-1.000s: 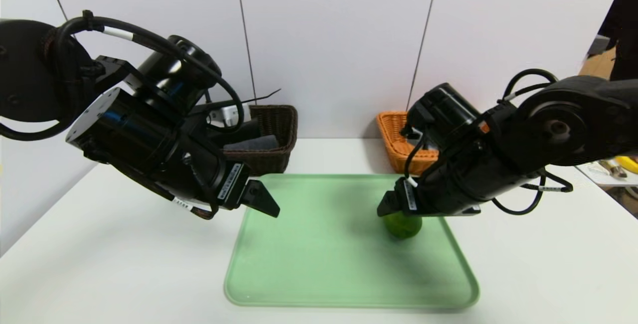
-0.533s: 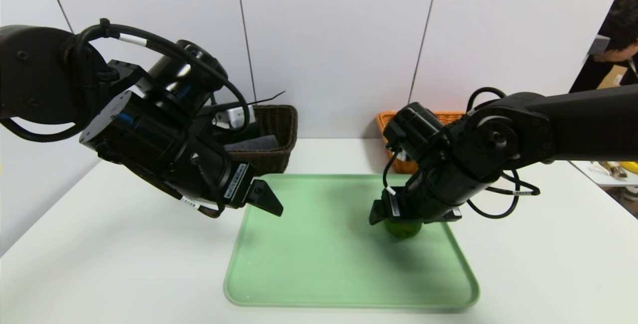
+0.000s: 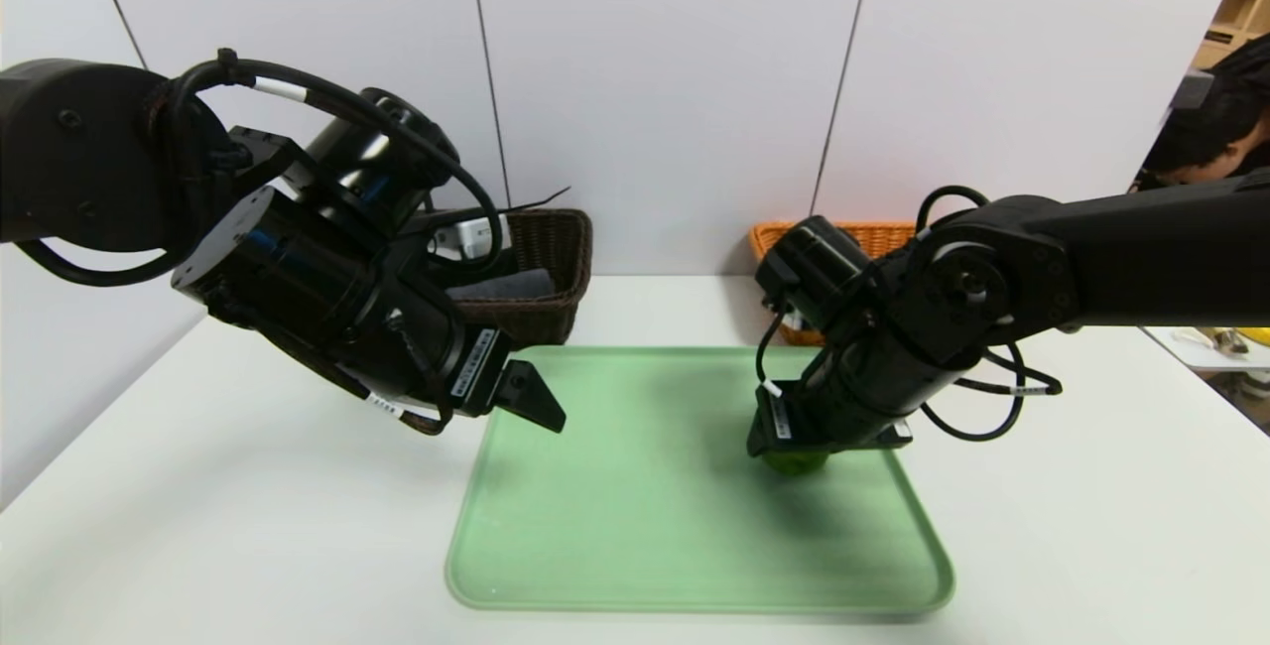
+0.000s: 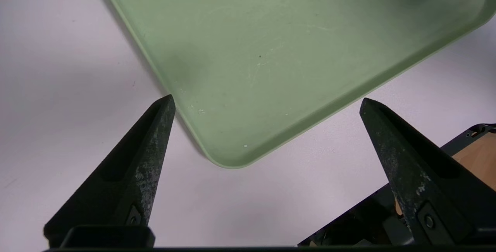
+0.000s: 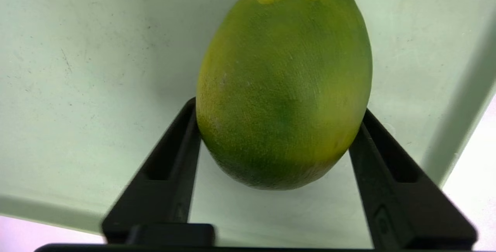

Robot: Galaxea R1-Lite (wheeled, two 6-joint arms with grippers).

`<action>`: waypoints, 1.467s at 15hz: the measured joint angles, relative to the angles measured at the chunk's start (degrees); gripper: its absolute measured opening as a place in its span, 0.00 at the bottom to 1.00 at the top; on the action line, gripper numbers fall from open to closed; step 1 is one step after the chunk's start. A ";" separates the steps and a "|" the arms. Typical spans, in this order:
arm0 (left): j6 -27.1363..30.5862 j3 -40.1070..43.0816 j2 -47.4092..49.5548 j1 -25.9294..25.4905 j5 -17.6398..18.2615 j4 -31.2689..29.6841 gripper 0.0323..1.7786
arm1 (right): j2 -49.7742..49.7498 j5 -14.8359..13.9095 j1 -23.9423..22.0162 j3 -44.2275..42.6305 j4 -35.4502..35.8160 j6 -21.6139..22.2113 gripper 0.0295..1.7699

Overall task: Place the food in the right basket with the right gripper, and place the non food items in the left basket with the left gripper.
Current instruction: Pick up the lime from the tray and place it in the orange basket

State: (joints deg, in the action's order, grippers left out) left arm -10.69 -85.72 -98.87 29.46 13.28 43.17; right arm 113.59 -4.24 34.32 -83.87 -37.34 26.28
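Observation:
The food, a green citrus fruit with a yellowish patch, lies at the right side of the green tray. My right gripper reaches down over it, and both fingers press against its sides, so it is shut on the fruit. My left gripper hangs open and empty over the tray's near left corner. The dark brown left basket stands at the back left with a rolled grey towel in it. The orange right basket is behind my right arm, mostly hidden.
The tray lies on a white table against a white panel wall. A person and some clutter are at the far right edge.
My right arm has lowered over the fruit and its fingers have closed in against it. The left arm has shifted slightly to the right, still open.

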 joint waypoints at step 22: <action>0.02 1.11 1.73 -0.11 0.28 0.02 0.95 | -9.31 0.85 -0.63 -3.67 0.02 -0.33 0.45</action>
State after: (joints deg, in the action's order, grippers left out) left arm -10.67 -84.61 -97.13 29.35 13.56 43.19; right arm 104.28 -3.39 33.68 -87.54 -37.32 25.95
